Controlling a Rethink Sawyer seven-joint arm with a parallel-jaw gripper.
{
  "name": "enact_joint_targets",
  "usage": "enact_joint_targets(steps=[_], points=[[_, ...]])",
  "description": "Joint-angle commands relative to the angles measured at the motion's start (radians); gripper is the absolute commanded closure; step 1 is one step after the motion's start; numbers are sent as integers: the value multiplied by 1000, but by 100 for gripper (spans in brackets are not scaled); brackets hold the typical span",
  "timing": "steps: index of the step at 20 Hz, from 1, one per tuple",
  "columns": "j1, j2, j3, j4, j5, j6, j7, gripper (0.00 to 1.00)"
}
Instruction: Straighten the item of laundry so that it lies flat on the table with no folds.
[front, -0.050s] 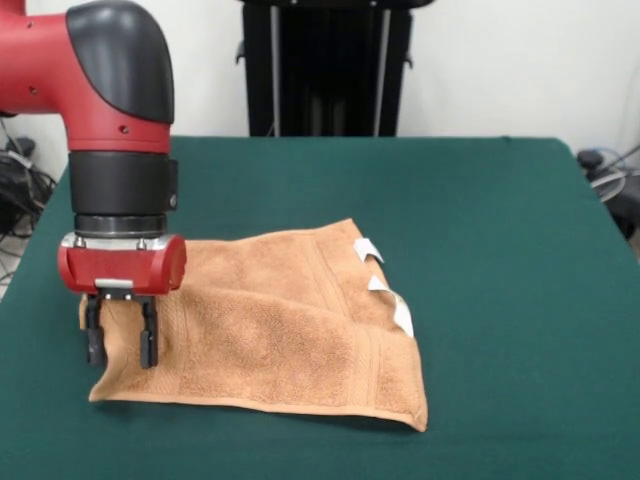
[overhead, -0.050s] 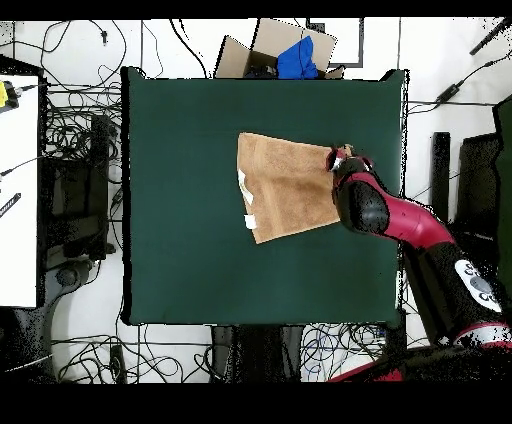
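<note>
1. Light orange-tan terry towel (front, -0.050s: 290, 325), lying on the dark green table (front, -0.050s: 500, 250), left of centre in the front view.
2. Not flat: folded over on itself, with an upper layer ending at a diagonal edge and a lower layer showing beyond it on the right side.
3. Woven border bands visible as ridged stripes along the right-hand part, running from the far corner toward the near right corner.
4. Two small white tags (front, -0.050s: 385, 285) sticking out along that right edge, one after another.
5. Near edge slightly raised off the table at the near right corner, with a thin shadow beneath.
6. From overhead, a four-sided tan patch (overhead, -0.050s: 288, 187) in the upper middle of the table (overhead, -0.050s: 180, 250), tags on the side away from the arm.
7. Gripper (front, -0.050s: 121, 347) angled down at the towel's left end, red wrist block and black fingers (front, -0.050s: 148, 335) in front of the cloth.
8. Fingers set wide apart, towel colour showing between them; not pinching the cloth edge, though contact is hard to confirm from this angle.
9. Overhead, arm (overhead, -0.050s: 400, 220) reaching in from the lower right, its head covering the towel's right edge.
</note>
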Motion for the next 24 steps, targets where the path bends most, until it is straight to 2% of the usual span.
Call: enact_joint_targets(steps=[1, 14, 24], points=[[24, 33, 55, -6, -86, 32, 21, 100], [50, 8, 21, 21, -59, 5, 71, 100], [51, 45, 116, -37, -57, 35, 35, 100]])
